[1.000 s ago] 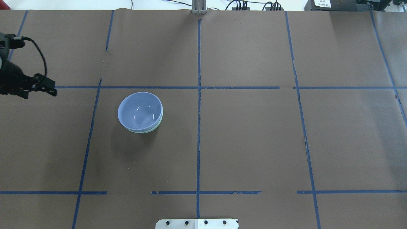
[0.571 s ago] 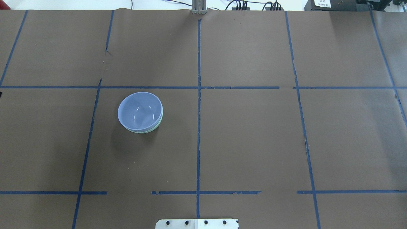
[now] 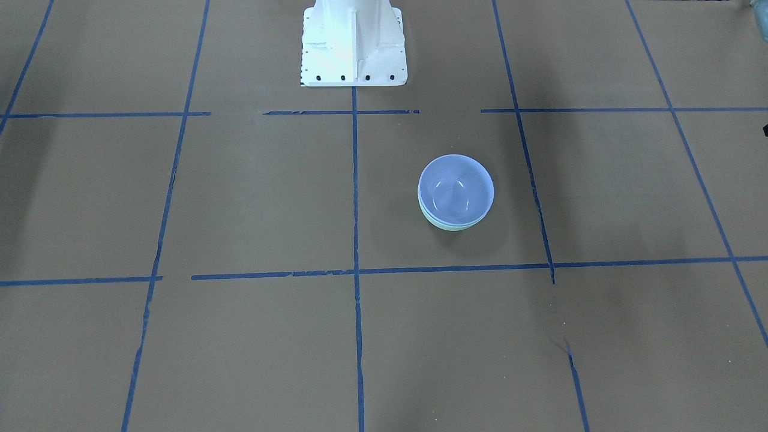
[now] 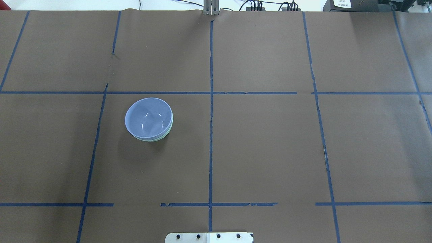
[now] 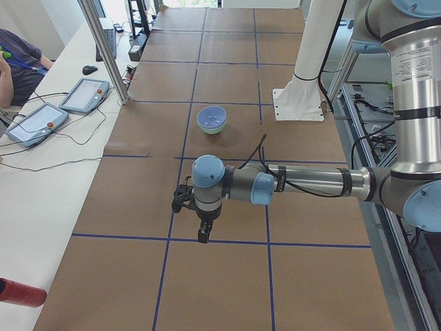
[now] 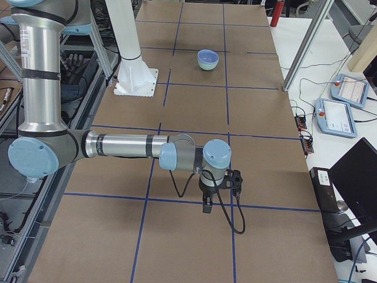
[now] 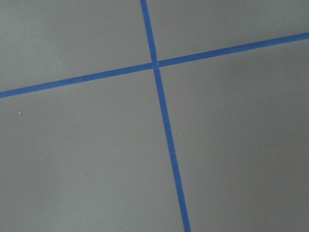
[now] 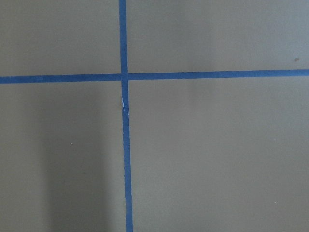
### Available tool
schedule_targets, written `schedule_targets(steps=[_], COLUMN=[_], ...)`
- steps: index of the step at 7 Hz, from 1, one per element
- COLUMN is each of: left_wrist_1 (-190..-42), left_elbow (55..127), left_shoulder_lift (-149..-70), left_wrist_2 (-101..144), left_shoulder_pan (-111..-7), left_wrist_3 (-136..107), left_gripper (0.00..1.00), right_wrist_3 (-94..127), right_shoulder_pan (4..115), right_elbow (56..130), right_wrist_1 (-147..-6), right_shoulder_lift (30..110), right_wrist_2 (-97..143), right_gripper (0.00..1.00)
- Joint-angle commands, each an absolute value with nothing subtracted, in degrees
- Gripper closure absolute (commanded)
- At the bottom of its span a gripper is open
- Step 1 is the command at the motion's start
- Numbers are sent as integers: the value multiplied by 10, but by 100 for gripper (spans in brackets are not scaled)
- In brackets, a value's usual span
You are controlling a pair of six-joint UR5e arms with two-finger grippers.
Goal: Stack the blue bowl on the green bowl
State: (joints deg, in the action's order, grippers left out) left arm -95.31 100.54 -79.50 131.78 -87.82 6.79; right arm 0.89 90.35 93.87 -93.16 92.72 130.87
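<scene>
The blue bowl point(image 4: 147, 117) sits nested inside the green bowl point(image 4: 166, 132), whose mint rim shows only as a thin crescent below it. The stack also shows in the front-facing view, blue bowl point(image 3: 456, 189) on green bowl point(image 3: 453, 226), and in both side views point(image 5: 211, 118) point(image 6: 207, 58). My left gripper point(image 5: 203, 234) shows only in the exterior left view, far from the bowls, pointing down over the table; I cannot tell if it is open or shut. My right gripper point(image 6: 207, 207) shows only in the exterior right view, likewise far off and unreadable.
The table is covered in brown paper with a blue tape grid point(image 4: 211, 92). The white robot base point(image 3: 353, 42) stands at the near edge. Operator pendants point(image 5: 84, 94) and a red cylinder point(image 5: 21, 292) lie on the side bench; a post point(image 5: 103, 48) stands at the table's edge.
My left gripper, at the overhead view's left edge a second ago, has moved out of that view. The stacked bowls have not moved.
</scene>
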Motion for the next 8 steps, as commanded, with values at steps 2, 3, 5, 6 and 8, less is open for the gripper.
schedule_targets(steps=[2, 3, 5, 6, 8], left_wrist_1=[-949, -950, -954, -955, -956], left_elbow=[983, 982, 975, 976, 983], left_shoulder_lift=[-794, -790, -789, -789, -787], left_wrist_2=[1348, 1351, 1345, 1345, 1346], left_shoulder_pan=[-907, -908, -907, -908, -908], left_wrist_3=[81, 79, 82, 82, 83], left_gripper=[0, 0, 0, 0, 0], right_wrist_3=[10, 9, 9, 9, 10], right_shoulder_pan=[904, 904, 904, 904, 904], right_elbow=[939, 939, 939, 939, 939], right_wrist_1=[-932, -932, -932, -932, -932], right_shoulder_lift=[927, 927, 927, 927, 927], right_wrist_2=[1309, 1309, 1309, 1309, 1309], right_gripper=[0, 0, 0, 0, 0])
